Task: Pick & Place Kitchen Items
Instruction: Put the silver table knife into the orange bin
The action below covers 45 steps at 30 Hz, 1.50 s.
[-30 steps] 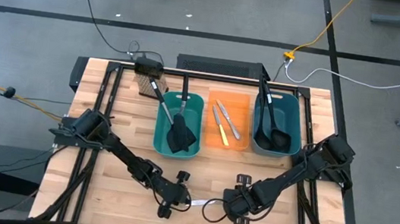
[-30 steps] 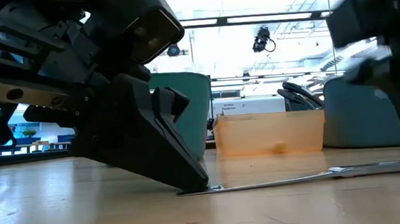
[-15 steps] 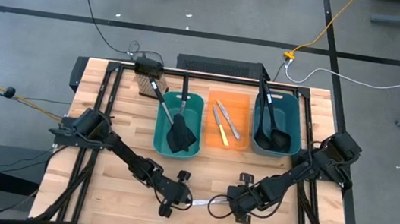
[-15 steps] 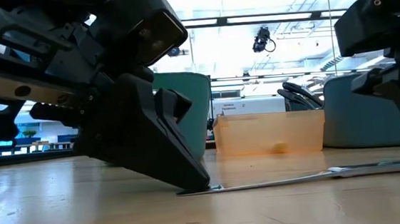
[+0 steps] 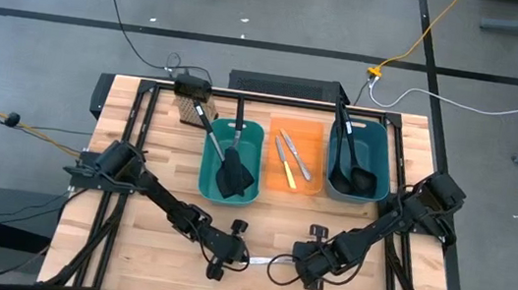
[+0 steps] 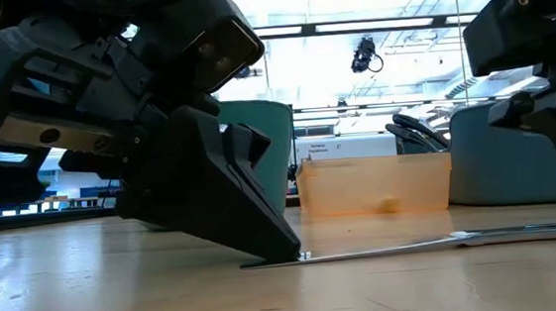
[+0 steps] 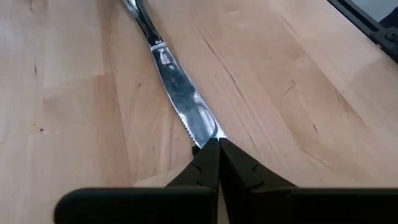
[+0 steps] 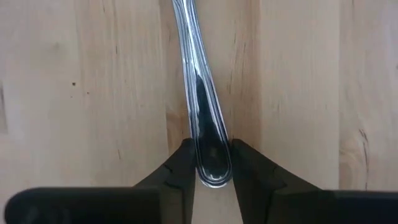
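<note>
Small silver knife [image 7: 180, 99] lay flat on the bench [image 5: 127, 248] near its front edge, left gripper [image 7: 212, 149] pinched together on the blade tip, right gripper [image 8: 211, 163] part open around the handle end.

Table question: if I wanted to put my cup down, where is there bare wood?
Bare wood lies left of the teal bin and right of the darker bin, though the arms cross those sides. The back middle is crowded with three bins, including the orange bin. Front middle is taken by both grippers' jaws on the silver knife.
</note>
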{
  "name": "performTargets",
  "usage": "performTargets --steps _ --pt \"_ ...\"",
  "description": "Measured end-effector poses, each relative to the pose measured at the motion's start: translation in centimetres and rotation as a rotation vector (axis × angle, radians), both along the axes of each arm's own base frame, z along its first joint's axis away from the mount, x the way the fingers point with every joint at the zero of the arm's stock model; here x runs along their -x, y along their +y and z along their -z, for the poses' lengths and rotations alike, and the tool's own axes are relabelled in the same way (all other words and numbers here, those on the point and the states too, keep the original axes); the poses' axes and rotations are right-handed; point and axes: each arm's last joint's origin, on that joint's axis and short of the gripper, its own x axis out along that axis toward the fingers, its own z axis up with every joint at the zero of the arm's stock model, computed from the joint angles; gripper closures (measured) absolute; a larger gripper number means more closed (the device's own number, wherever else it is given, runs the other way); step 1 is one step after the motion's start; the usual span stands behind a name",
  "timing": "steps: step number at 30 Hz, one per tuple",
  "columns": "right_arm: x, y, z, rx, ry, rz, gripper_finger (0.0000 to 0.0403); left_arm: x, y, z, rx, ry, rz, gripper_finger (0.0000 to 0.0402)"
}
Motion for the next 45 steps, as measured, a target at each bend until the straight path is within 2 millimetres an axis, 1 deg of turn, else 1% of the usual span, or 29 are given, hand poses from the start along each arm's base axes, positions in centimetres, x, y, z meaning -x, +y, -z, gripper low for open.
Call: performTargets --steps 6,10,14,20,24,26,33,37,40,45 --pt "-0.6 0.4 -0.9 0.034 0.019 -0.016 0.0315 -0.1 -0.1 -0.1 -0.014 -0.022 0.021 0.0386" --pt "-0.5 0.3 -0.9 0.043 0.029 -0.016 0.0315 -0.1 -0.2 -0.2 -0.015 -0.03 0.027 0.0385" --pt "-0.5 0.3 -1.0 0.047 0.027 -0.014 0.0317 -0.2 -0.2 -0.7 -0.012 -0.05 0.023 0.0384" --pt "-0.6 0.6 -1.3 0.092 -0.006 -0.007 0.0317 0.0 -0.1 -2.0 -0.054 -0.085 0.018 0.0383" --pt "-0.9 0.8 -1.7 0.119 -0.034 0.001 0.0328 -0.1 -0.2 -2.5 -0.054 -0.11 0.029 0.0383" --pt "-0.9 0.8 -1.9 0.126 -0.032 -0.002 0.0358 -0.1 -0.2 -2.6 -0.053 -0.113 0.029 0.0383" --pt "-0.9 0.8 -1.9 0.13 -0.013 -0.026 0.0398 -0.2 -0.2 -2.7 -0.064 -0.124 0.013 0.0383" --pt "-0.9 0.8 -1.9 0.132 -0.017 -0.026 0.039 -0.2 -0.1 -2.7 -0.076 -0.136 -0.007 0.0383" --pt "-1.0 0.7 -1.9 0.142 -0.032 -0.013 0.0378 -0.3 0.1 -2.8 -0.131 -0.157 -0.056 0.0383" --pt "-1.1 0.8 -2.0 0.134 -0.045 -0.013 0.0377 -0.5 0.6 -3.0 -0.191 -0.188 -0.148 0.0383"
